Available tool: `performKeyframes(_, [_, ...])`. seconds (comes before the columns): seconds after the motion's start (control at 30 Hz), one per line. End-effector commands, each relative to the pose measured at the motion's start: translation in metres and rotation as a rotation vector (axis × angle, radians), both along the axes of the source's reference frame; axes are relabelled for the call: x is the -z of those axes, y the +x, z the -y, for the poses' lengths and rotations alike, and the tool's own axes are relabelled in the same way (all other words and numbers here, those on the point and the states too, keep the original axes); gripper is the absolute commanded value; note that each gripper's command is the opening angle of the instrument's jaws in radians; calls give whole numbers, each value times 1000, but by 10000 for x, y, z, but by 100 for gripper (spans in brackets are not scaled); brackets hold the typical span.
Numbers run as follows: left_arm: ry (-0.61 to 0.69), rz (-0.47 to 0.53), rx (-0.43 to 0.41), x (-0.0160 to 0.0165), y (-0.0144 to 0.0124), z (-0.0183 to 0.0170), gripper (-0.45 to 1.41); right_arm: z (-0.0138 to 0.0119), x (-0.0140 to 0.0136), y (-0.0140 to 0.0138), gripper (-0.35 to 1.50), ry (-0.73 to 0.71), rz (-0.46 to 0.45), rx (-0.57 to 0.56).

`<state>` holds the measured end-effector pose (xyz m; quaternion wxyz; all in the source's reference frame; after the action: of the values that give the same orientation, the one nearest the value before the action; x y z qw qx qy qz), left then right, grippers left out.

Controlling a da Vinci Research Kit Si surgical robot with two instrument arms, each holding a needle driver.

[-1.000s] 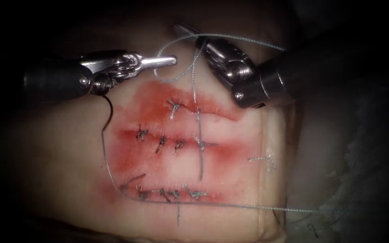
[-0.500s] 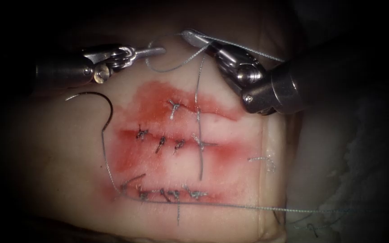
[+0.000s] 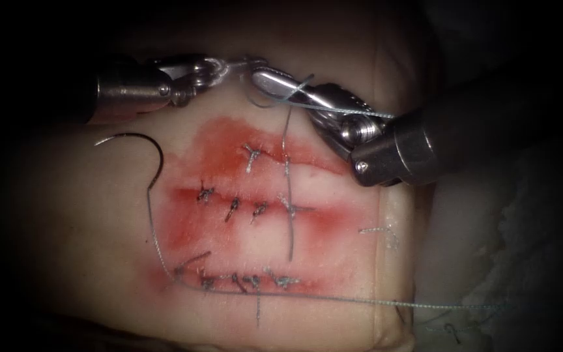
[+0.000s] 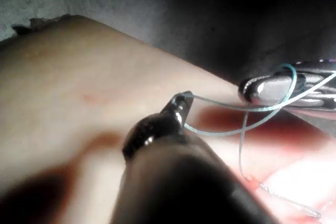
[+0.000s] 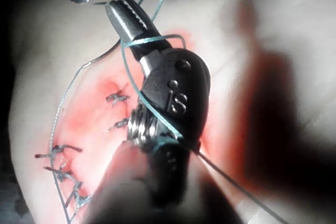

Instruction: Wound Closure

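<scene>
The thread (image 3: 333,298) is seen nearest, run across the front of the tissue (image 3: 86,234) from the right edge toward the lowest stitched cut, then carried up the left side to the needle (image 3: 139,145). The needle is laid loose on the tissue, left of the cuts, held by neither tool and not driven in; its curve is arched upward with the tip pointed left. Three horizontal cuts are seen closed with knotted stitches (image 3: 232,208), with red fluid (image 3: 219,140) spread around them. A thread strand is stood up from the top cut toward the tools.

Farther back, the right tool (image 3: 270,79) is brought in from the right, its shaft angled down toward that side and its wrist bent so the jaws are pointed left. The jaws are seen closed, with nothing visibly clamped between them; thread is looped around them, which is also shown in the right wrist view (image 5: 119,10). The left tool (image 3: 245,65) is held level at the far edge of the tissue, its shaft reaching in from the left. Its jaws are closed on the thread, as seen at the tip in the left wrist view (image 4: 181,100). The two tips are nearly touching.
</scene>
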<state>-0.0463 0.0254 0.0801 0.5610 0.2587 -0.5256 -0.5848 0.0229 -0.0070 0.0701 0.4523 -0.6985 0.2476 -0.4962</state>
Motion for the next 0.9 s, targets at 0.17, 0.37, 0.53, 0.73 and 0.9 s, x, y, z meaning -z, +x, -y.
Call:
performKeyframes(0.17, [8,19,-16,9,0,-3,-45,-4,-3,7,49,12,18,-19])
performKeyframes(0.37, [2,34,-58,28,5,24,-45,-18,-4,-3,51,29,37,-74])
performKeyframes(0.53, [-22,59,-74,48,4,23,-45,-21,-7,-6,51,29,43,-81])
performKeyframes(0.73, [-67,97,-70,66,7,7,-45,-20,-5,-7,0,30,42,-64])
performKeyframes(0.9, [-79,89,-65,65,4,5,-45,-17,-4,-7,-35,33,48,-51])
